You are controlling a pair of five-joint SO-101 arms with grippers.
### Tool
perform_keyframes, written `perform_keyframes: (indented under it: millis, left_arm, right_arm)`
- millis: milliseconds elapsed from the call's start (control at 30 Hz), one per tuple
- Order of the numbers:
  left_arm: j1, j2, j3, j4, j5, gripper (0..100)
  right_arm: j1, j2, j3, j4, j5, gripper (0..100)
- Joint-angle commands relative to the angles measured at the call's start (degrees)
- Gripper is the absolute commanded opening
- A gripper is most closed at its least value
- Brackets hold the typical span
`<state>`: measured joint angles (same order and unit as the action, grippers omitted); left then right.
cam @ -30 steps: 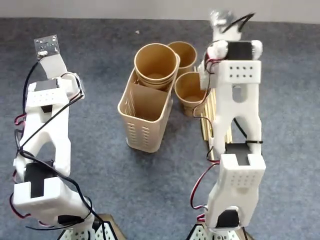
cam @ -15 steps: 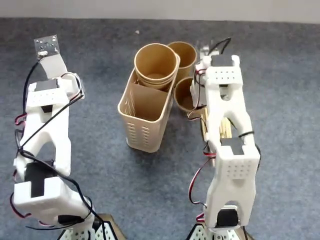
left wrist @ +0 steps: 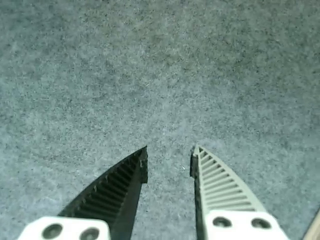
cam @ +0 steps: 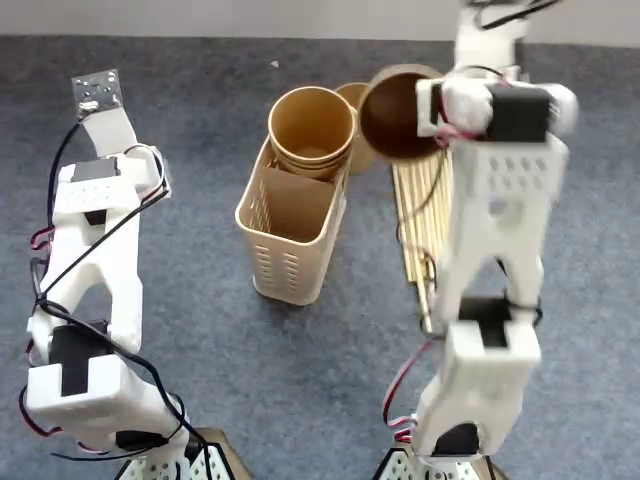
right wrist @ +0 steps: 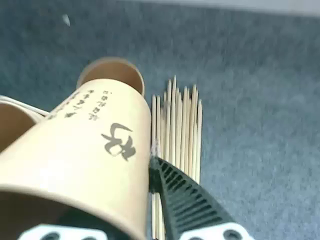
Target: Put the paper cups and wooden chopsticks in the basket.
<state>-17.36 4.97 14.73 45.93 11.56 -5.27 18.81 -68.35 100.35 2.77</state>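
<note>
Your right pincer [cam: 437,105] has lifted a cup [cam: 393,115] and grips it, chopsticks [cam: 422,215] below; left pincer [left wrist: 169,159] stands open.

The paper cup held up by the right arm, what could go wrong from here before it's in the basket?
1. The held cup hangs tilted in the right jaws, gripped near its rim; it might slip or crumple.
2. The stacked cups rise above the rim of the basket; a misaligned drop could topple them.
3. A fall could scatter the chopsticks lying below.
</note>
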Motion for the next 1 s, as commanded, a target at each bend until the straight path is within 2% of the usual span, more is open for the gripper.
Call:
perform_keyframes:
  millis: [0,167,533,700,767,967]
  left_arm:
    - [1.2,-0.3,-0.1,-1.1,0.3,17]
    - [1.2,-0.2,-0.1,-1.1,0.3,17]
    - [1.2,-0.2,-0.1,-1.1,0.3,17]
    - [1.2,-0.2,-0.1,-1.1,0.3,17]
    - [1.3,-0.2,-0.1,-1.1,0.3,17]
    - [1.3,-0.2,-0.1,-1.1,0.2,17]
  right_arm:
    - [-7.3,-14.5,-3.2,0.5,-2.1,0.6]
    - [-14.6,-15.5,-3.1,0.4,-2.3,0.6]
    - [-14.8,-3.7,13.2,0.6,-2.3,0.6]
    - [-14.9,-3.5,9.7,-0.7,-2.2,1.6]
    - [-14.6,-3.4,6.5,-2.8,-2.3,7.0]
    - [-15.0,-3.1,3.2,-7.1,-1.9,36.9]
